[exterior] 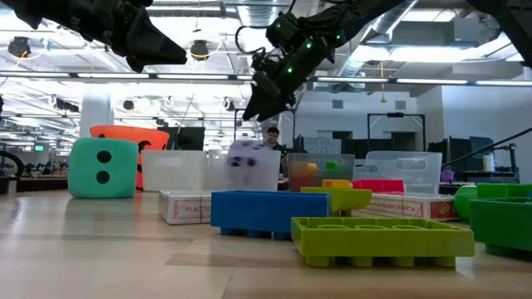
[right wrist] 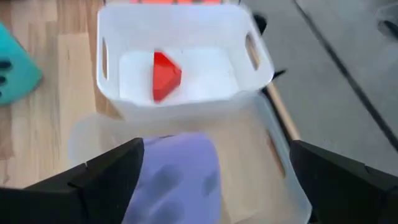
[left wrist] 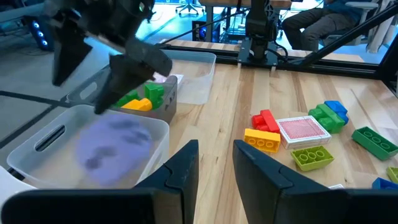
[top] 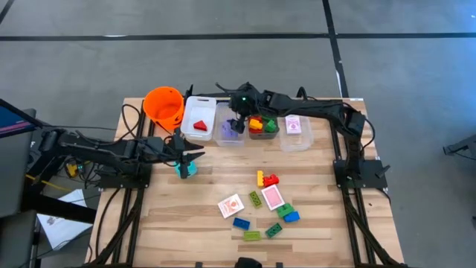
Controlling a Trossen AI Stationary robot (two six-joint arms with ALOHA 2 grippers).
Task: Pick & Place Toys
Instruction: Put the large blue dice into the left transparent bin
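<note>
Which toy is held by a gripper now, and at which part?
None: the right gripper stands open above the purple die in its bin; the left gripper is empty.

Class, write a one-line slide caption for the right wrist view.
Open right gripper above the purple die in a clear bin; red wedge in the next.

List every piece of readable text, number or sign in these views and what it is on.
"PLAY...", cut off: red lettering on the white card box lying behind the blue plastic brick.
Red lettering on a second white card box: too blurred to read.
Pips on the teal die: two black dots face the low camera.
</note>
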